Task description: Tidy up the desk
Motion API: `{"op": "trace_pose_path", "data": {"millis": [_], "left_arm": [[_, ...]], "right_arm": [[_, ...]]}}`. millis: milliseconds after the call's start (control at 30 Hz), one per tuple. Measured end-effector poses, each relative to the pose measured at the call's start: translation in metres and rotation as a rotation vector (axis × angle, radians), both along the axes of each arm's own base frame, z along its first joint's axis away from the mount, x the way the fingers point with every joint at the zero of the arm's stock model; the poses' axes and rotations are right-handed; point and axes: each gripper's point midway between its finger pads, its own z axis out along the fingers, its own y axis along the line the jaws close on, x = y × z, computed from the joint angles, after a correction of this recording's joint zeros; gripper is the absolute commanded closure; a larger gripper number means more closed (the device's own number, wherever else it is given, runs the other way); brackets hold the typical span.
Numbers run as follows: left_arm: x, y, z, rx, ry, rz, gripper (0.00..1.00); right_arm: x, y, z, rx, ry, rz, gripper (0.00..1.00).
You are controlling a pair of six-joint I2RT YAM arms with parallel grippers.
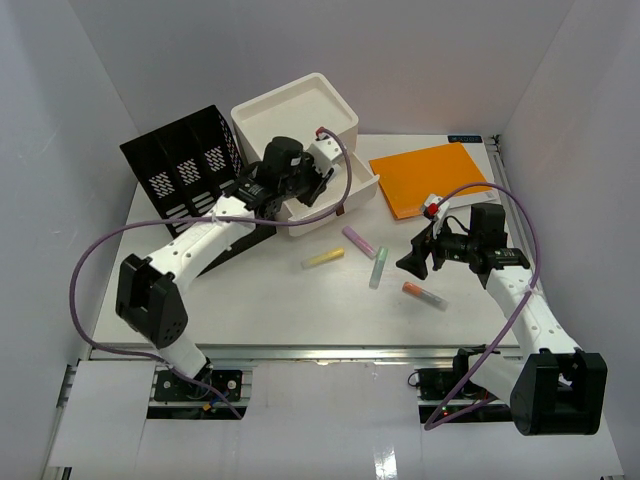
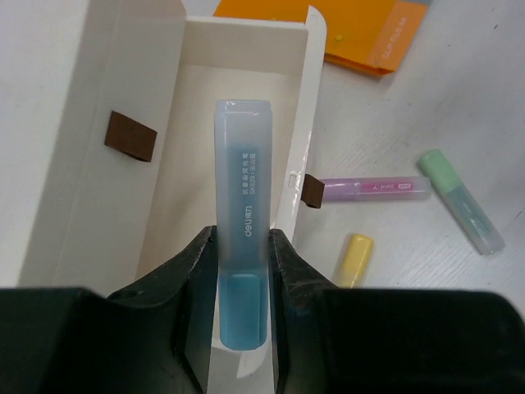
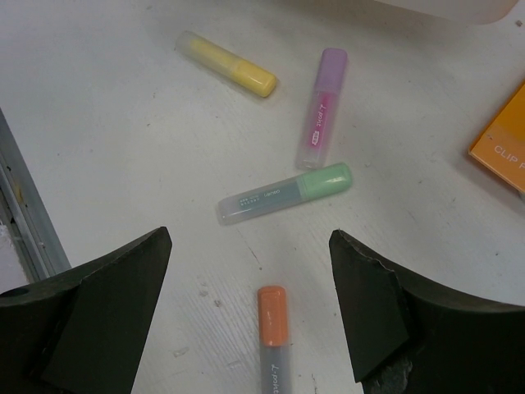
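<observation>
The white desk [image 1: 260, 300] carries loose highlighters: yellow [image 1: 323, 258], purple [image 1: 359, 241], green [image 1: 378, 267] and orange [image 1: 424, 294]. My left gripper [image 1: 300, 190] is shut on a blue highlighter [image 2: 243, 180] and holds it over the open drawer [image 2: 299, 123] of the white drawer box [image 1: 296, 110]. My right gripper [image 1: 412, 262] is open and empty, hovering above the orange highlighter [image 3: 273, 328], which lies between its fingers in the right wrist view. The green [image 3: 285, 194], purple [image 3: 321, 117] and yellow [image 3: 228, 64] highlighters lie just beyond it.
An orange folder [image 1: 430, 177] lies at the back right. A black mesh file organizer [image 1: 185, 160] stands at the back left beside the drawer box. A metal rail [image 1: 330, 352] runs along the front edge. White walls enclose the desk.
</observation>
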Motion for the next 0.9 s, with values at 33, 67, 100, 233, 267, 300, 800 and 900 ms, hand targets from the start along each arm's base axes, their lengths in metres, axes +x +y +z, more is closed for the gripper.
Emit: {"op": "trace_pose_path", "data": {"millis": [33,67,100,233,267,300,800,900], "left_arm": [[0.007,-0.002,-0.009,0.021,0.007,-0.007,0.82],[0.012,-0.004,-0.016,0.043,0.019,-0.017,0.79],[0.019,-0.009,-0.018,0.053,0.016,-0.025,0.75],[0.043,-0.021,-0.023,0.073,-0.005,-0.042,0.35],[0.046,-0.022,-0.024,0.075,-0.005,-0.042,0.27],[0.048,-0.022,-0.026,0.077,-0.006,-0.041,0.22],[0.009,-0.001,-0.019,-0.046,0.065,0.017,0.02],[-0.043,0.021,-0.005,-0.118,0.083,-0.009,0.02]], "right_arm": [[0.0,0.0,0.0,0.0,-0.001,0.0,0.16],[0.0,0.0,0.0,-0.001,-0.001,0.0,0.16],[0.0,0.0,0.0,-0.001,-0.002,0.0,0.16],[0.001,-0.001,0.0,-0.003,-0.005,0.0,0.16],[0.001,-0.001,0.0,-0.004,-0.006,0.0,0.16],[0.001,-0.001,0.0,-0.004,-0.007,0.0,0.16],[-0.007,-0.008,-0.038,-0.165,0.013,0.098,0.17],[-0.017,-0.012,-0.063,-0.294,0.056,0.145,0.16]]}}
